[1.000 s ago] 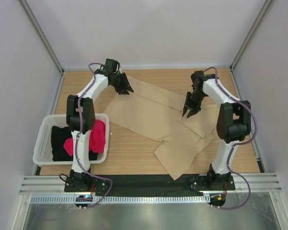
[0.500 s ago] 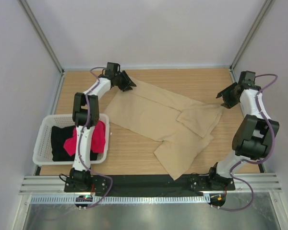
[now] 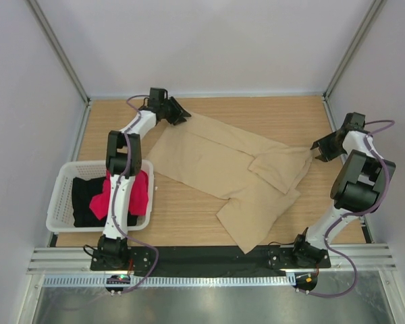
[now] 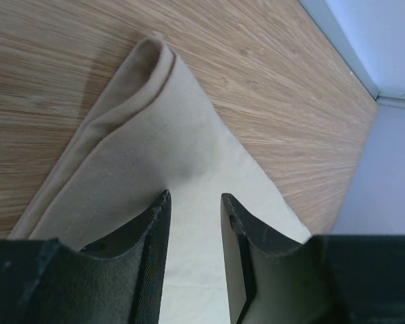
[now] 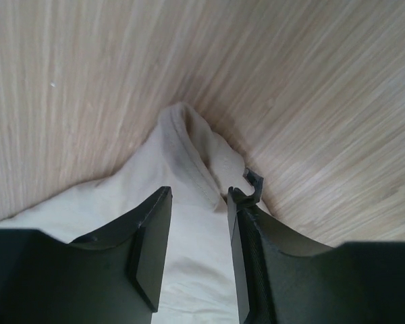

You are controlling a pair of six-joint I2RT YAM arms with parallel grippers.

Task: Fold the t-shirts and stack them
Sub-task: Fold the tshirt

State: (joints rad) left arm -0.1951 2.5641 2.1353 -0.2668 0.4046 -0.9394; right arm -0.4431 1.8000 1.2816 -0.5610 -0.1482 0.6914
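Top external view: you had the tan shirt (image 3: 223,158) spread across the middle of the wooden table (image 3: 277,115), lying flat but wrinkled, with a doubled-over flap on its right half. One corner reached toward the far left and one tip toward the right edge of the table.

Your left gripper (image 3: 177,113) sat low at that far-left corner. Left wrist view: the fingers (image 4: 152,233) stood a narrow gap apart with tan cloth filling the gap, but it was not yet clamped on the shirt. A rolled double edge of cloth ran out past the tips onto bare wood.

Your right gripper (image 3: 319,149) was at the shirt's right tip, low by the table's right edge. Right wrist view: cloth bunched up into a ridge between its fingers (image 5: 152,236), which were part open around that fold with a similar narrow gap. The ridge ended just beyond the tips.

The white basket (image 3: 88,227) sat at the near left, right beside the tan shirt. The red-pink shirt (image 3: 142,190) and the black shirt (image 3: 84,202) were bundled inside it, unfolded, black on the left, red-pink on the right, with the left arm crossing over them.
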